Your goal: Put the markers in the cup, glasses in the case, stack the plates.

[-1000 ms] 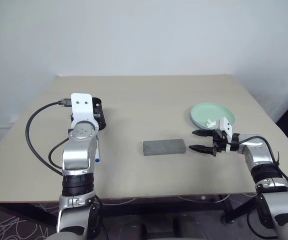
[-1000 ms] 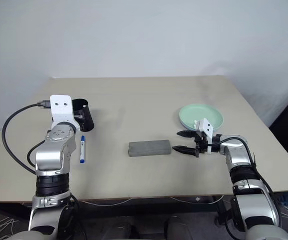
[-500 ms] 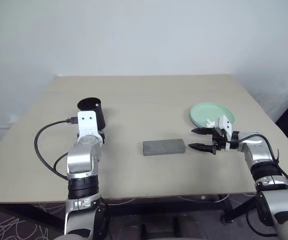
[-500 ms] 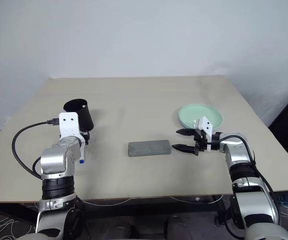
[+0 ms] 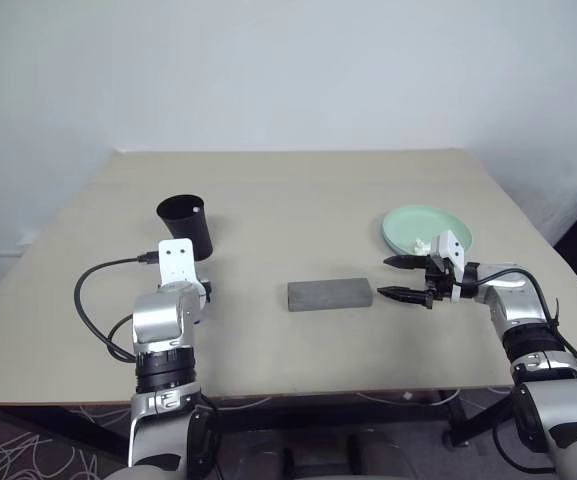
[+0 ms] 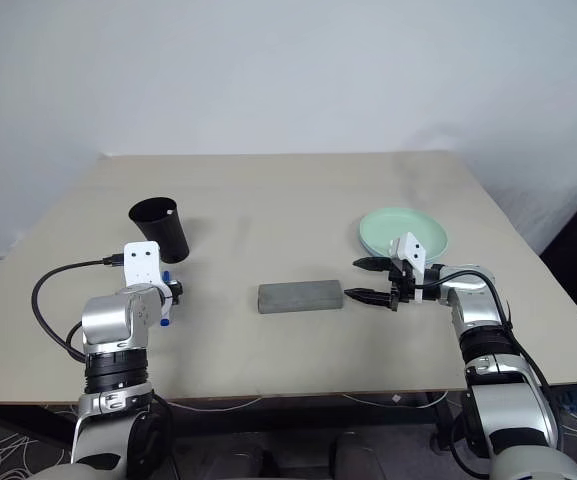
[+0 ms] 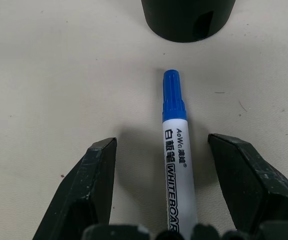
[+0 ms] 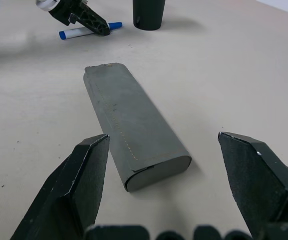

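- While a blue-capped marker (image 7: 175,150) lies flat on the beige table (image 5: 298,190), the left gripper (image 7: 161,170) tips down over it, its two black fingers spread apart, one on each side of the pen and not touching it.
- From the head camera, the left arm bends up from the near table edge, its wrist angled down toward the tabletop just in front of the black cup (image 5: 186,222), which stands upright.
- Across the table, the right gripper (image 5: 396,279) is held roughly level and points sideways toward the middle of the table, its fingers wide open with nothing between them.
- The left wrist camera shows the marker's blue cap pointing toward the base of the cup, with bare table between the two; "WHITEBOARD" lettering runs along the pen's white body.
- The right wrist camera looks along the grey case (image 8: 134,145), which lies closed on the table ahead of the open fingers and apart from them; farther off it shows the marker, the left gripper above it and the foot of the cup.
- Behind the right gripper, a mint green plate (image 5: 413,225) rests near the table's right edge, with a small white crumpled scrap (image 5: 423,245) on it.
- A black cable (image 5: 93,300) loops out from the left wrist.
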Available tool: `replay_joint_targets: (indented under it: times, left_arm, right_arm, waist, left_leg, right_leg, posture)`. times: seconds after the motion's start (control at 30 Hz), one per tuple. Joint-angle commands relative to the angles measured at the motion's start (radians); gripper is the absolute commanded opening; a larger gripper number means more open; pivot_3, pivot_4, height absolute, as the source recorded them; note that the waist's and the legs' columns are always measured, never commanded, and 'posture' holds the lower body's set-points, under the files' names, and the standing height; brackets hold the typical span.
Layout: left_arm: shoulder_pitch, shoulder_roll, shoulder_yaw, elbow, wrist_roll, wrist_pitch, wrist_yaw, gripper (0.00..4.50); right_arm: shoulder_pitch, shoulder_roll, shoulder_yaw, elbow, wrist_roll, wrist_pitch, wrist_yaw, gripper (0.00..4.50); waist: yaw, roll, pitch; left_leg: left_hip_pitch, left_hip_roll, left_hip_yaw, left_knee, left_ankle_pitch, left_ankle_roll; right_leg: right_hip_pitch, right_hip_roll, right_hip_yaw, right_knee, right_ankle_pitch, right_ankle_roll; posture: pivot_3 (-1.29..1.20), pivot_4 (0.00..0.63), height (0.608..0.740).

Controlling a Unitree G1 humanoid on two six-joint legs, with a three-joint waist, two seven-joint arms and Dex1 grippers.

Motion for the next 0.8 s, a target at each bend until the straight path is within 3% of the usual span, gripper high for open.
replay_joint_targets:
  times: [0.03, 0.2, 0.43, 0.57, 0.8]
  left_arm:
    - [-0.023, 0.002, 0.027, 0.005, -0.014, -0.004, -0.001, 1.83]
    - [-0.027, -0.001, 0.046, 0.014, -0.031, -0.021, -0.001, 0.13]
    - [-0.029, 0.041, -0.054, 0.002, -0.043, -0.107, -0.094, 0.13]
    - [-0.017, 0.127, -0.225, -0.035, -0.026, -0.272, -0.249, 0.13]
    - [-0.06, 0.199, -0.294, 0.03, -0.015, -0.647, -0.382, 0.13]
  right_arm:
    - [-0.015, -0.001, -0.015, -0.009, 0.011, -0.016, -0.002, 3.76]
    - [-0.019, -0.001, -0.014, -0.005, 0.009, -0.016, -0.003, 3.76]
    - [-0.024, -0.002, -0.014, 0.0, 0.008, -0.017, -0.003, 3.76]
    - [-0.027, 0.0, -0.013, 0.001, 0.007, -0.017, -0.003, 3.76]
    - [-0.033, 0.005, -0.011, 0.008, 0.005, -0.02, -0.006, 3.76]
  waist:
    - [0.0, 0.0, 0.0]
    - [-0.001, 0.0, 0.0]
    - [0.0, 0.0, 0.0]
    - [0.0, 0.0, 0.0]
    - [0.0, 0.0, 0.0]
  left_leg:
    - [0.0, 0.0, 0.0, 0.0, 0.0, 0.0]
    - [0.001, 0.001, 0.0, 0.0, 0.0, 0.0]
    - [0.0, 0.0, 0.0, 0.0, 0.001, -0.001]
    - [-0.001, 0.0, 0.0, 0.0, 0.001, -0.001]
    - [-0.001, 0.0, 0.001, -0.003, 0.001, -0.001]
  right_leg:
    - [0.0, 0.0, 0.0, 0.0, 0.0, 0.0]
    - [0.0, 0.0, 0.0, 0.0, 0.0, 0.0]
    - [0.0, 0.0, 0.0, 0.0, 0.0, 0.0]
    - [-0.001, 0.0, -0.001, 0.0, 0.0, -0.001]
    - [-0.002, 0.0, 0.0, -0.001, -0.001, -0.003]
  posture:
    - [0.0, 0.0, 0.732]
    - [0.0, 0.0, 0.732]
    - [0.0, 0.0, 0.732]
    - [0.0, 0.0, 0.732]
    - [0.0, 0.0, 0.732]
